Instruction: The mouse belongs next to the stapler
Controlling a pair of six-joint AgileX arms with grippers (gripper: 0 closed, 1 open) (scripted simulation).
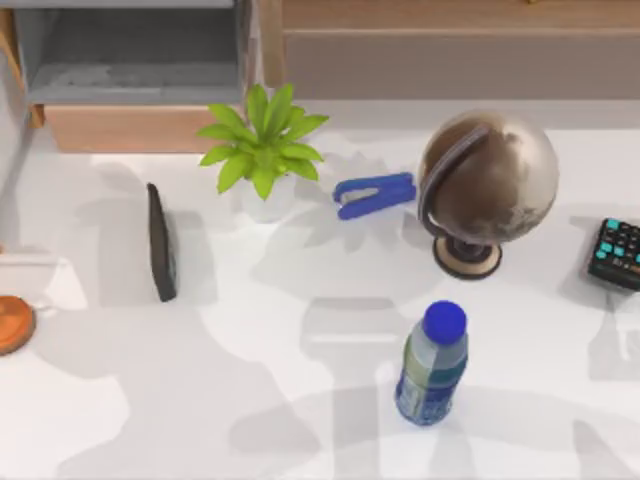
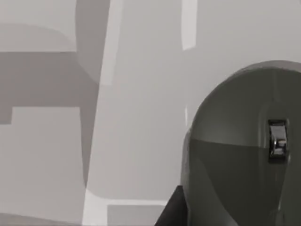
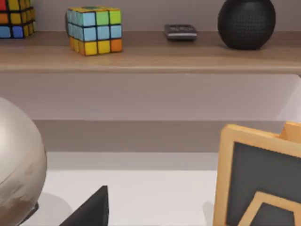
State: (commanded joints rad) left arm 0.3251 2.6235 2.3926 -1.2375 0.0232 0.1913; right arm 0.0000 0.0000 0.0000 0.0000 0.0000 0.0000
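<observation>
The bright blue stapler [image 1: 375, 195] lies on the white table between the potted plant [image 1: 262, 148] and the globe [image 1: 487, 185]. The grey mouse [image 2: 235, 155] with its scroll wheel [image 2: 277, 140] sits close under the left wrist camera, resting on the table. A dark corner of my left gripper [image 2: 170, 211] shows beside the mouse's edge. A dark part of my right gripper [image 3: 90, 209] shows low over the table near the globe [image 3: 16, 165].
A blue-capped bottle [image 1: 432, 365] stands front of centre. A thin black slab [image 1: 161, 241] stands on edge at left, near an orange disc [image 1: 12, 323]. A calculator [image 1: 615, 253] lies far right. A wooden shelf [image 3: 150, 56] carries a colour cube [image 3: 94, 29] and a black ball [image 3: 246, 22].
</observation>
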